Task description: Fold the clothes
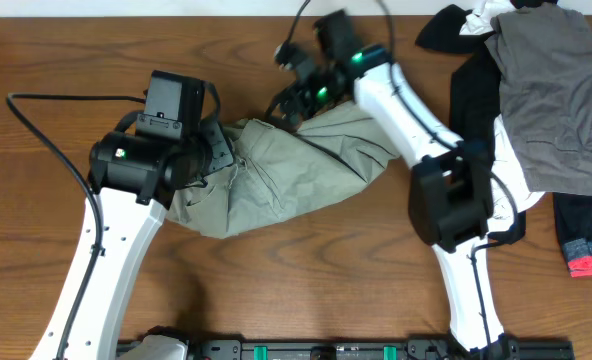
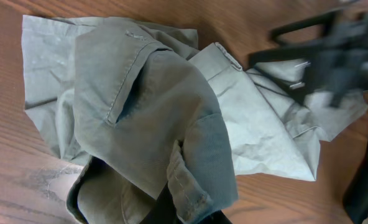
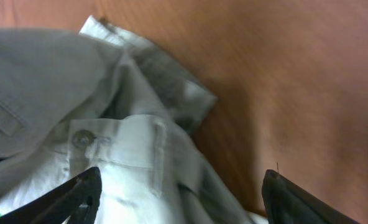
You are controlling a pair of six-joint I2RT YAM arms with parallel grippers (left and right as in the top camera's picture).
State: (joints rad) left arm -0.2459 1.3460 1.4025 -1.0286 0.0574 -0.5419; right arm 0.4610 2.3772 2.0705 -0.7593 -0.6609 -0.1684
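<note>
Clothes (image 1: 286, 170): pale khaki-green shorts in a crumpled heap mid-table (image 1: 56, 60), between the two arms. The heap runs from under the left gripper (image 1: 211, 155) rightward to the right arm's elbow. Not flat, not folded: several loose overlapping layers, with seams and a pocket opening showing in the left wrist view.

Left gripper: at the left end of the heap, jaws pressed together on a bunch of the fabric. The left wrist view shows the cloth drawn up toward the camera, a stitched edge hanging beside the dark fingertip.

Right gripper (image 3: 181, 193): at the far edge of the heap, jaws spread wide, nothing held. One of its fingers (image 3: 78, 193) is over the whitish waistband, the other over bare wood. Can't tell if the first one touches the cloth. The waistband button (image 3: 82, 138) and belt loop (image 3: 158, 155) sit just ahead of the fingers.

Far right of the table: a grey garment (image 1: 551, 100) lies on top of a black garment (image 1: 471, 90), apart from the shorts.
</note>
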